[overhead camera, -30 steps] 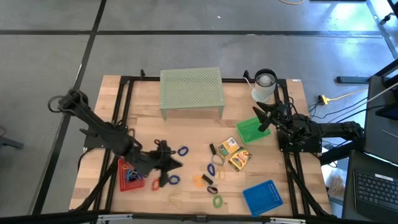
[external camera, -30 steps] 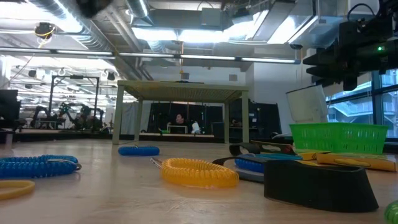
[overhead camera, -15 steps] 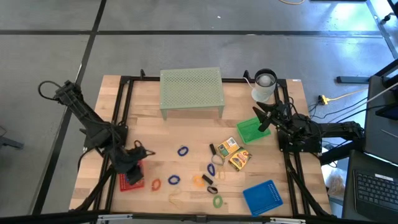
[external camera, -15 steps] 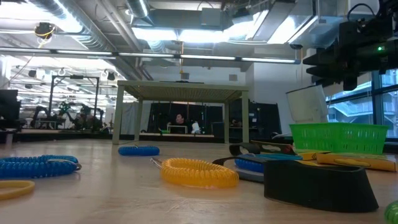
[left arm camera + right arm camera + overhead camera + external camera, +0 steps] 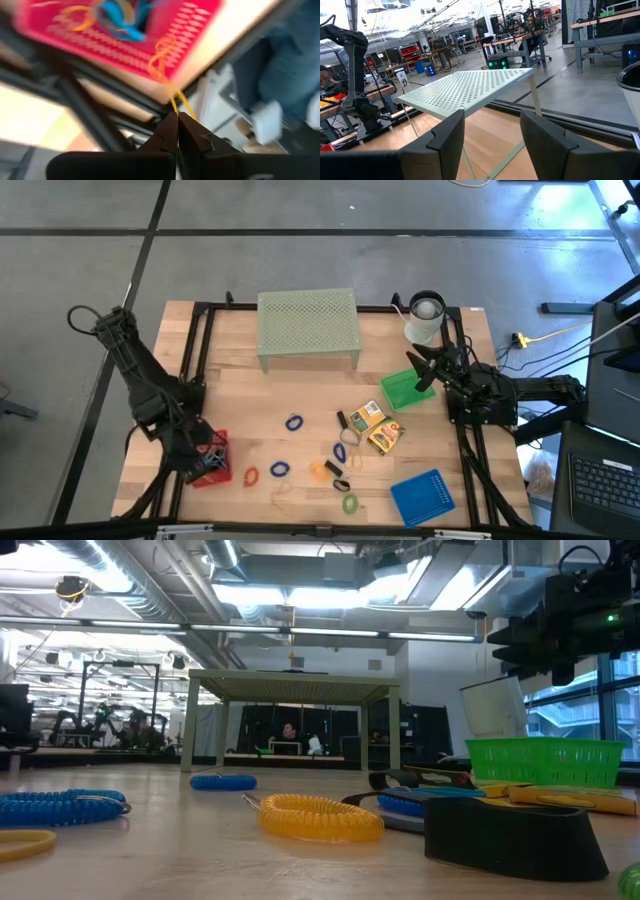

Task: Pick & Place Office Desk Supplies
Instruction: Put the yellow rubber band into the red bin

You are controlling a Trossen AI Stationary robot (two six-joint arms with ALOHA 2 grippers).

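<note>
While the right jaws wait apart, the left jaws [image 5: 177,120] pinch an orange ring [image 5: 165,65] over the red tray [image 5: 197,22].

Red tray [image 5: 213,471]: from above, partly covered by the left gripper [image 5: 203,463]; its contents too small to sort.
Left wrist picture: smeared; tray cut by the edge.
Green ring [image 5: 632,878]: a sliver at the low picture's right edge.
Blue coil [image 5: 60,808]: cut off left.

Wooden counter [image 5: 310,395] bearing mesh riser [image 5: 307,328], red tray [image 5: 208,464], green tray [image 5: 402,390], blue tray [image 5: 421,497], scattered rings [image 5: 293,423], two yellow boxes [image 5: 376,427].
</note>
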